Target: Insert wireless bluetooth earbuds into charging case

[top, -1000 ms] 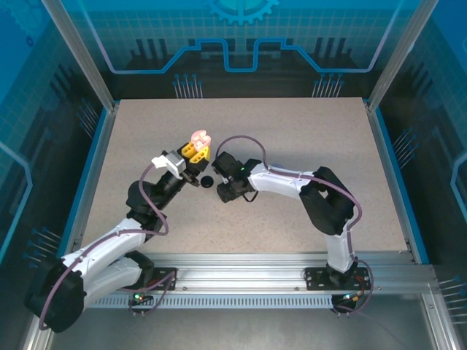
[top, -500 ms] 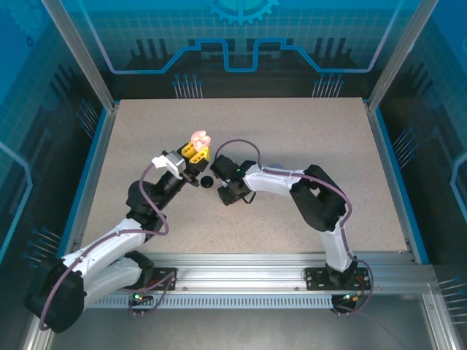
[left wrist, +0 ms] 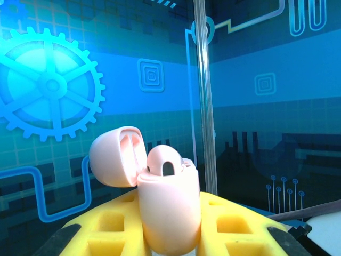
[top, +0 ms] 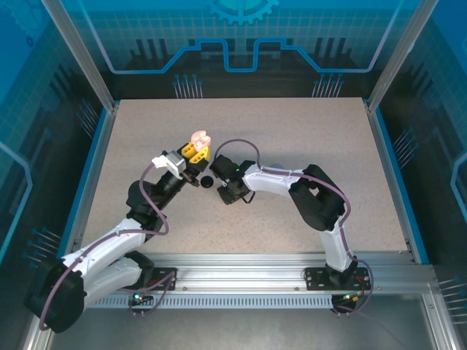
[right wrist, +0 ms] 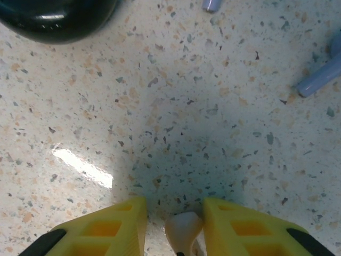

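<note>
Currently I have the left gripper point(top: 194, 151) clamped on the pink charging case point(left wrist: 170, 213), which it holds upright off the table point(top: 306, 131), over the middle of the surface and a little toward the left edge. On the left wrist camera the case sits squeezed between the yellow fingers point(left wrist: 106, 224), with its lid point(left wrist: 113, 157) swung open and back to one side. A pale rounded piece point(left wrist: 162, 164) with a dark oval spot rests in the case mouth; it looks like an earbud, but I cannot be sure. The right gripper point(right wrist: 175, 214) points down at the surface near the middle, just beside the left one. Its jaws stand apart around a pale pink earbud point(right wrist: 184, 228) lying on the table. One finger looks to be against the earbud, while a gap shows on the other side, so I read no full grip. Through the right wrist camera I see the black case point(right wrist: 53, 18) on the table ahead of the fingers and off to one side. Two lavender earbuds point(right wrist: 318, 81) lie apart from each other toward the other side. From above, the black case point(top: 206, 181) lies between the two grippers, touching neither.
</note>
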`<action>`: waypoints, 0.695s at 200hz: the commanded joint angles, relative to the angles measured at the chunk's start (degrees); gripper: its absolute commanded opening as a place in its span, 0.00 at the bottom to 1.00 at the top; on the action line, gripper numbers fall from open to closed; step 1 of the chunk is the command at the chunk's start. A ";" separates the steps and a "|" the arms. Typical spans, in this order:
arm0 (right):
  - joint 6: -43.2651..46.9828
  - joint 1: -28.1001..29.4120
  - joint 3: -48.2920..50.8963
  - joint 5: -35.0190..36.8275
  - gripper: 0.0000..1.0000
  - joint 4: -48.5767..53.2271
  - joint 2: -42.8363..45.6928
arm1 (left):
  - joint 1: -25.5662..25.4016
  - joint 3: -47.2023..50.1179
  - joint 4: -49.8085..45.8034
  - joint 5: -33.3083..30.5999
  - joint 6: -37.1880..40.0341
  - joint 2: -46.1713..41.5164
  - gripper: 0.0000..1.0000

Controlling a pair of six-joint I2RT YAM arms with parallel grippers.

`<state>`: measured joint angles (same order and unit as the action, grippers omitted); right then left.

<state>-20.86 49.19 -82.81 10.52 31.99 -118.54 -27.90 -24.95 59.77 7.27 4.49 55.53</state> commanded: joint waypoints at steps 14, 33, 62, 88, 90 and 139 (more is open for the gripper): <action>0.43 -0.22 1.73 0.86 0.31 0.80 0.06 | 0.56 0.20 0.63 -0.06 -0.68 -0.64 0.00; 0.34 -0.38 2.32 0.81 0.30 0.53 0.40 | 0.53 0.15 0.57 -0.06 -0.71 -0.62 0.00; 0.21 -0.56 2.75 0.84 0.29 0.44 0.59 | 0.56 0.12 0.50 0.02 -0.84 -0.68 0.00; 0.23 -0.68 3.45 0.92 0.29 0.22 1.03 | 0.56 0.03 0.57 0.12 -0.89 -0.68 0.00; 0.21 -0.72 3.55 0.97 0.29 0.19 1.10 | 0.59 0.07 0.60 0.12 -0.89 -0.68 0.00; 0.21 -1.12 4.42 0.73 0.22 -0.43 1.89 | 0.50 -0.10 0.44 0.34 -1.11 -0.62 0.00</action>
<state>-20.88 48.90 -80.16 10.92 29.28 -117.21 -27.90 -24.95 59.77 7.29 4.40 55.53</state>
